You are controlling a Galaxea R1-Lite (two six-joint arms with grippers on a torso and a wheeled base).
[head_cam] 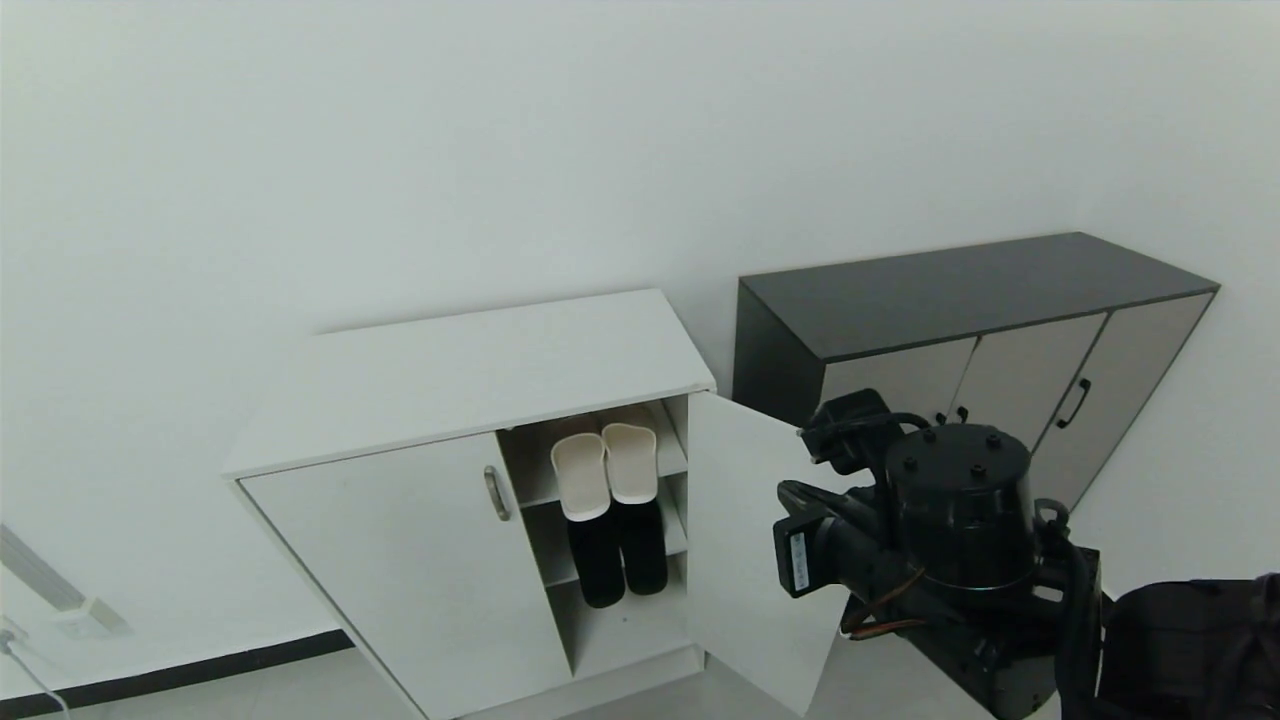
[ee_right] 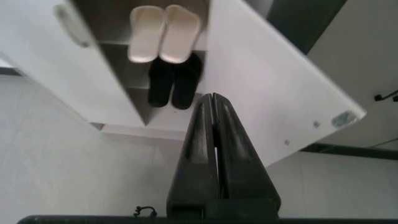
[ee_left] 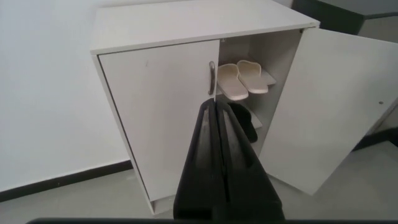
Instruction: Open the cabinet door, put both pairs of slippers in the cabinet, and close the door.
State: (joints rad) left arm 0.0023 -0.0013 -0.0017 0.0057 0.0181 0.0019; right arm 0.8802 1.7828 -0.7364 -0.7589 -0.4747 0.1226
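Inside cabinet [head_cam: 470, 370], white slippers [head_cam: 605, 470] above black slippers [head_cam: 620, 560], door [head_cam: 745, 540] open; wrist views: left tool [ee_left: 215, 104], right tool [ee_right: 214, 99] clenched.

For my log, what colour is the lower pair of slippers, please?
Black slippers, clearest in the head view.

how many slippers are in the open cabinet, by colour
white slippers: 2
black slippers: 2
total: 4
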